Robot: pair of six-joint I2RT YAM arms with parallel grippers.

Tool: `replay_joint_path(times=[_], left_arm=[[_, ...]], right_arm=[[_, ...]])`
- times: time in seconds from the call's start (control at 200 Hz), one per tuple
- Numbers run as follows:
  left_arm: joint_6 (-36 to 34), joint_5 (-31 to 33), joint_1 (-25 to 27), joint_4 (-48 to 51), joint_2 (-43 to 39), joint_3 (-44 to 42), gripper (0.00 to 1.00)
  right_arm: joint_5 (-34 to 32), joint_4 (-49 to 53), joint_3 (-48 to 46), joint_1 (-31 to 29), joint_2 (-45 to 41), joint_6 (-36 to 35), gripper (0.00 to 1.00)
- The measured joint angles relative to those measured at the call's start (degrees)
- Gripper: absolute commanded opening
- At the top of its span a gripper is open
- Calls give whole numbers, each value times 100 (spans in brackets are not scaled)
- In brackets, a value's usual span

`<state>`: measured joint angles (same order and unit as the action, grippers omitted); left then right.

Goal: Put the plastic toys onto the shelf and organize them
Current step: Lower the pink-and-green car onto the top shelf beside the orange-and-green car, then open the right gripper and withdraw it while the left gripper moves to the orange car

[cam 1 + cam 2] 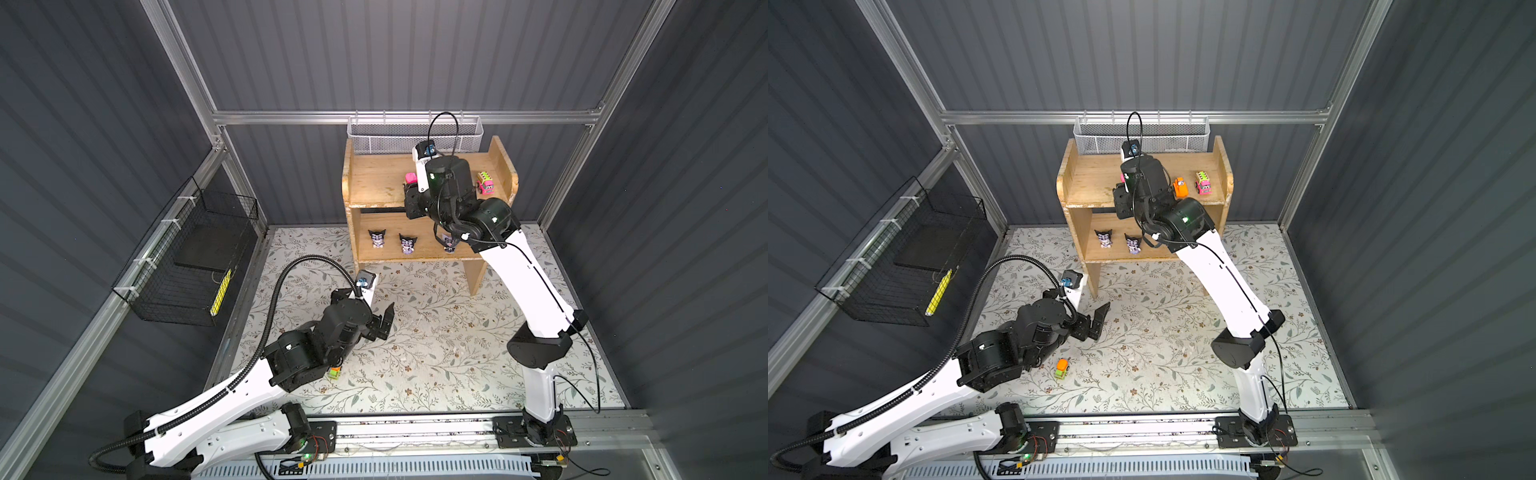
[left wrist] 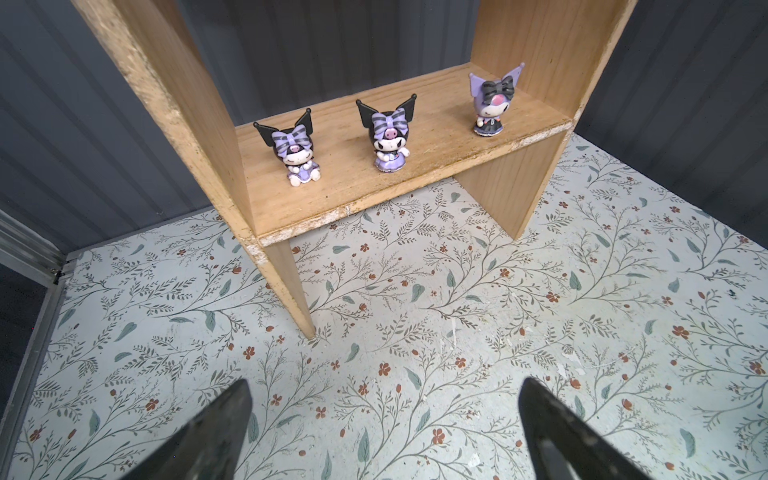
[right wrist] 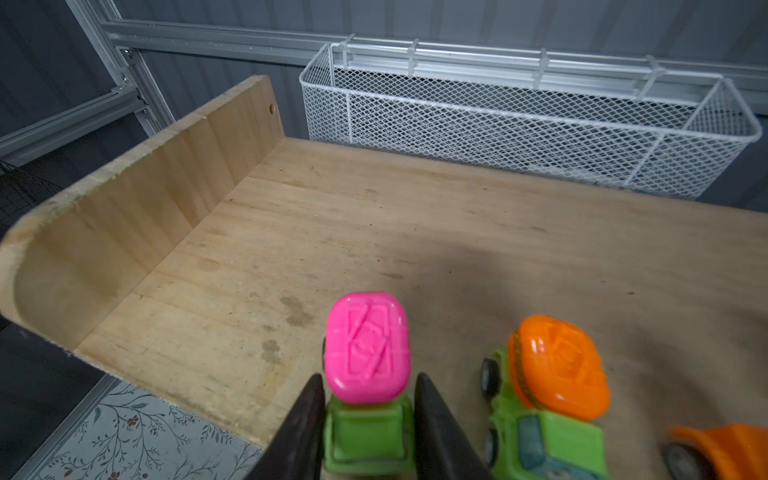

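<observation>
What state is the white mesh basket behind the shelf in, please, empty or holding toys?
Empty: the right wrist view shows only bare mesh inside the white mesh basket.

Overhead stereo pair; wrist cameras close on shelf [image 2: 436, 141]

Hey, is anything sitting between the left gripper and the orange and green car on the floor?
Nothing visible. In a top view only bare floral mat lies between the open left gripper and the orange and green car, which sits close beside that arm.
</observation>
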<state>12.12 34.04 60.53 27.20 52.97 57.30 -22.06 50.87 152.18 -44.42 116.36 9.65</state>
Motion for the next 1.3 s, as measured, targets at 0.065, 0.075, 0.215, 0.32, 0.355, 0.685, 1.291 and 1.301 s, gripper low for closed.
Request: replay_joint_path(times=[0.065, 0.075, 0.215, 0.32, 0.355, 0.685, 1.291, 1.301], left_arm=[[-2, 13, 0, 0, -33, 0, 100], [-2, 13, 0, 0, -37, 0, 100], [-17, 52, 0, -2, -111, 0, 100], [-22, 61, 0, 2, -125, 0, 100], [-39, 70, 0, 2, -127, 0, 100], [-111, 116, 0, 17, -127, 0, 100], [-125, 236, 0, 149, -175, 2, 100], [-127, 240, 0, 153, -175, 2, 100]], right_arm=[[9, -4, 0, 13, 42, 22, 37], [9, -4, 0, 20, 44, 24, 37], [24, -24, 0, 50, 50, 48, 36], [24, -22, 0, 92, 50, 59, 37], [22, -24, 0, 105, 50, 61, 36], [22, -48, 0, 160, 50, 85, 41], [120, -184, 90, 101, 50, -33, 66], [118, -190, 90, 92, 50, -24, 66]])
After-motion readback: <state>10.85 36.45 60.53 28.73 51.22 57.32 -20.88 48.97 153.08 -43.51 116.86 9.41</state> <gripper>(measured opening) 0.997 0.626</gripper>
